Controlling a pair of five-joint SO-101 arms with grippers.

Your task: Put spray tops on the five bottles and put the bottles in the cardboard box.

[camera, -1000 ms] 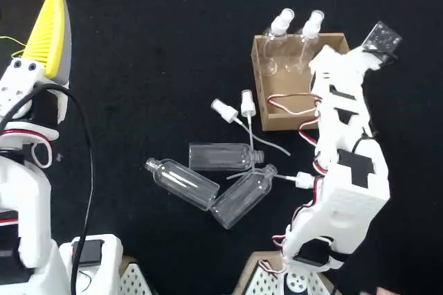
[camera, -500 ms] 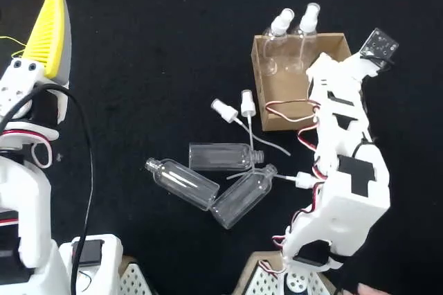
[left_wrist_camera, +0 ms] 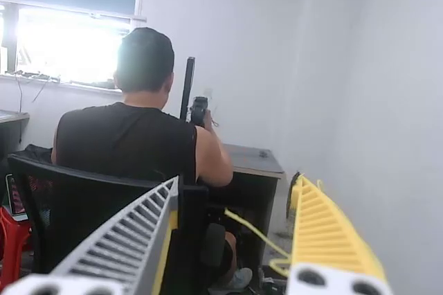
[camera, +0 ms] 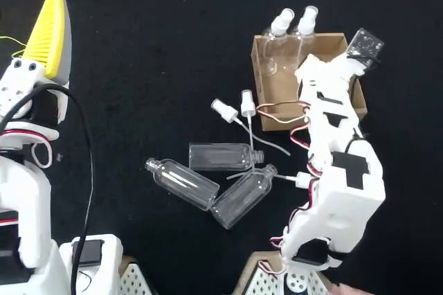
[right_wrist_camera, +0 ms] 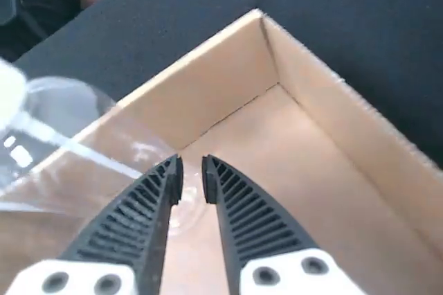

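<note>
A cardboard box (camera: 266,104) is set on the black desk (camera: 138,66), at about 1 o'clock from its middle. A capped bottle (camera: 271,51) and, just at 3 o'clock of it, another capped bottle (camera: 300,44) are lodged at the box's 12 o'clock end, with their white spray tops poking over the rim. The right arm (camera: 331,94) is stretched over the box from 6 o'clock. The right jaws are seen from the wrist to be all but closed, with a thin slit between them and nothing gripped, and they are held inside the box close to the base of a clear bottle. Three uncapped bottles are bunched near the desk's middle: the first bare bottle (camera: 221,156) is laid crosswise, the second bare bottle (camera: 181,183) is at 8 o'clock of it, and the third bare bottle (camera: 242,196) is at 5 o'clock. The first loose spray top (camera: 225,110) and the second loose spray top (camera: 248,104) are found at 12 o'clock of the bunch, while the third loose spray top (camera: 302,181) is laid at 3 o'clock, near the third bare bottle's neck. The left arm (camera: 28,101) is kept at the desk's 9 o'clock edge, and the left jaws are raised off the desk, partly open and gripping nothing
</note>
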